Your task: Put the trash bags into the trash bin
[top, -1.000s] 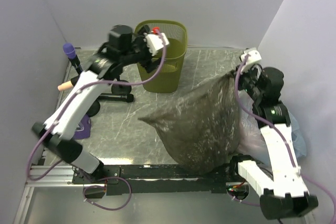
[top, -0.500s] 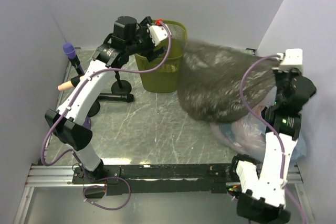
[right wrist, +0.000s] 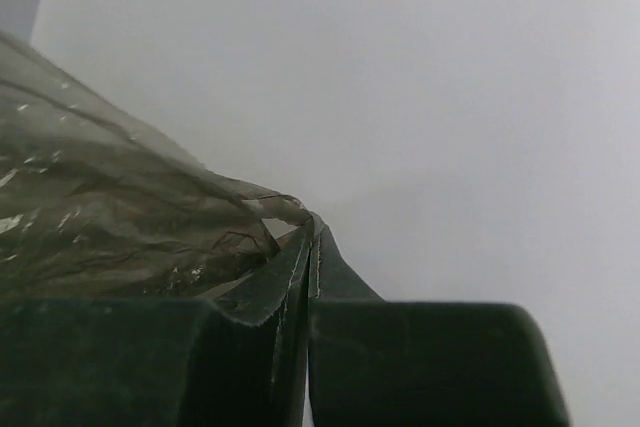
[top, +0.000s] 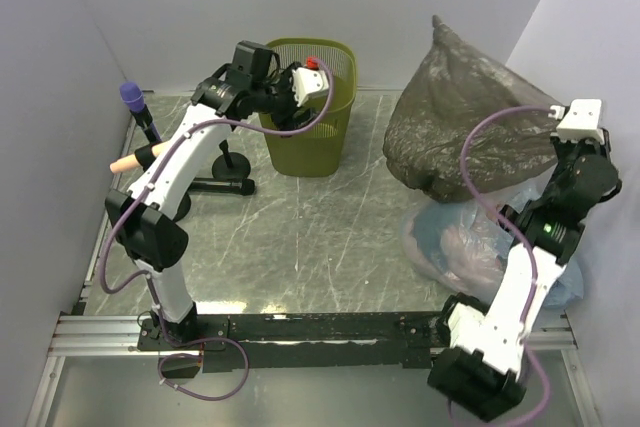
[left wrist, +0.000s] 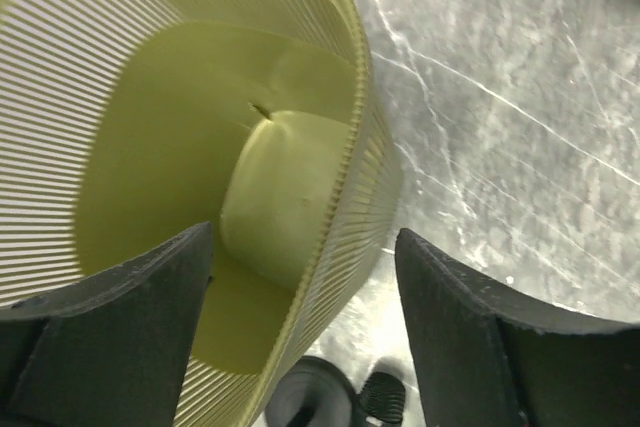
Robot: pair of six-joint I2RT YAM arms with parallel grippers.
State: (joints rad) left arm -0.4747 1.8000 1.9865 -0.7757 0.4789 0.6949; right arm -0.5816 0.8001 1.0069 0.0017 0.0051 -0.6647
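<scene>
The olive-green slatted trash bin (top: 318, 137) stands upright at the back of the table. My left gripper (top: 297, 97) hangs over its front rim, open. In the left wrist view the bin's wall (left wrist: 345, 177) runs between the fingers of the left gripper (left wrist: 305, 259), one finger inside the bin and one outside, neither touching it. The bin's inside (left wrist: 170, 147) holds nothing. My right gripper (right wrist: 312, 237) is shut on a corner of the dark grey trash bag (right wrist: 110, 217). The trash bag (top: 465, 122) hangs billowed in the air at the right, clear of the bin, off the right gripper (top: 560, 145).
A clear bluish bag (top: 465, 247) with pinkish contents lies on the table under the lifted bag. A black stand (top: 225, 165) and a purple-tipped rod (top: 131, 98) are left of the bin. Grey walls close in on both sides and behind.
My right arm has swung the trash bag up off the table and to the back right. My left gripper has moved onto the bin's rim and its fingers have narrowed slightly.
</scene>
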